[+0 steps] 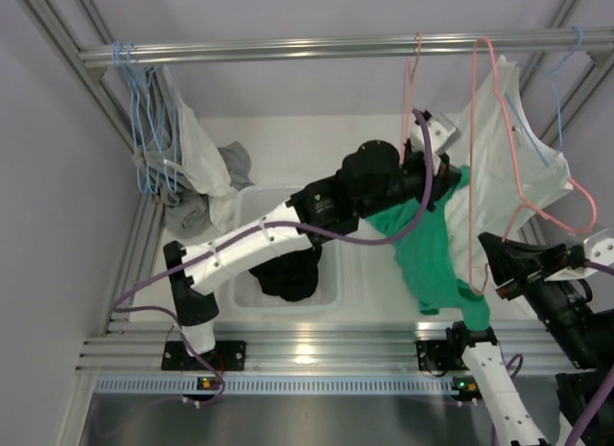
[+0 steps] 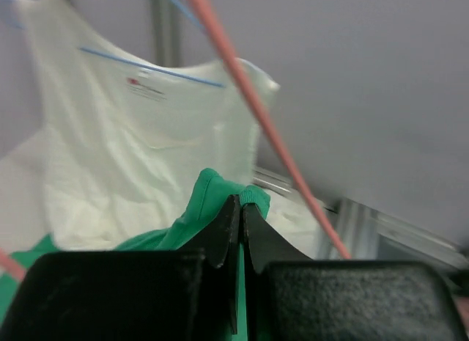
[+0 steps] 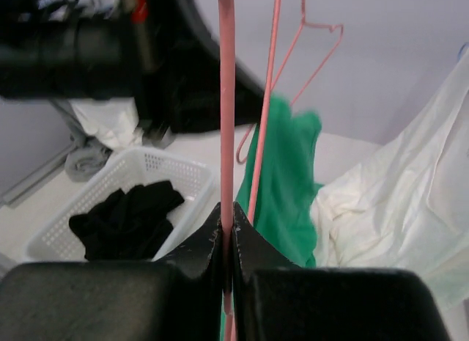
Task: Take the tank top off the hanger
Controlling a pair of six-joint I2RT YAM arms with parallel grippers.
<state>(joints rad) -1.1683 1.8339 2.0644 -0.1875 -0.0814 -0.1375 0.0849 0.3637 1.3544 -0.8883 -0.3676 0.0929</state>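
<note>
A green tank top hangs from my left gripper, off its pink hanger, right of centre, below the rail. My left gripper is shut on the top's green strap, whose fabric bunches round the closed tips while the pink hanger wire runs just beside them. At the hanger's lower end my right gripper is shut on the wire. In the right wrist view the pink wire stands pinched between the tips, with the green top draped just behind it.
A white tank top on a blue hanger hangs close behind the green one. An empty pink hanger hangs on the rail. A white basket holds a black garment. Blue hangers with clothes hang at the left.
</note>
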